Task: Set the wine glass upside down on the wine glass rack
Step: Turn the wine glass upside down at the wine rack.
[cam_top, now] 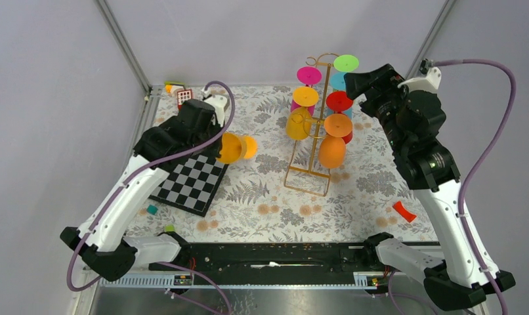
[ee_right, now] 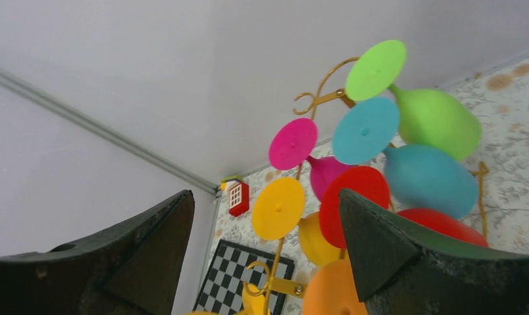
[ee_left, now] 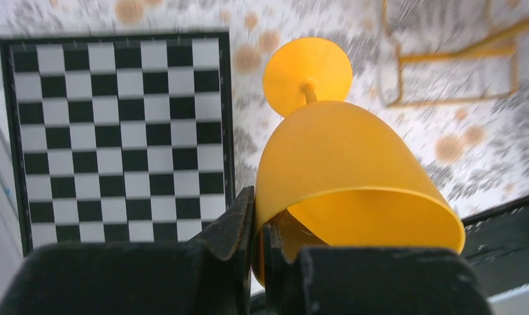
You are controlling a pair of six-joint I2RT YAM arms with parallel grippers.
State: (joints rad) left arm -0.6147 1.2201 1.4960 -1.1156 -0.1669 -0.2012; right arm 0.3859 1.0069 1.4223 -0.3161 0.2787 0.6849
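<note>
My left gripper [cam_top: 224, 146] is shut on the rim of a yellow-orange wine glass [cam_top: 237, 147], one finger inside the bowl and one outside. The glass lies on its side above the table, foot toward the rack. In the left wrist view the glass [ee_left: 340, 164] fills the middle, with my gripper [ee_left: 258, 207] at its rim. The gold wire wine glass rack [cam_top: 312, 141] stands at centre with several coloured glasses hanging upside down. My right gripper [cam_top: 354, 82] is open and empty beside the rack's top. The right wrist view shows the rack [ee_right: 322, 98] between my open gripper's [ee_right: 265, 249] jaws.
A checkerboard [cam_top: 193, 180] lies under and left of the held glass; it also shows in the left wrist view [ee_left: 117, 131]. A red-and-white toy block [cam_top: 184, 96] sits at the back left. A small red piece [cam_top: 403, 211] lies front right. Small cubes [cam_top: 152, 209] lie front left.
</note>
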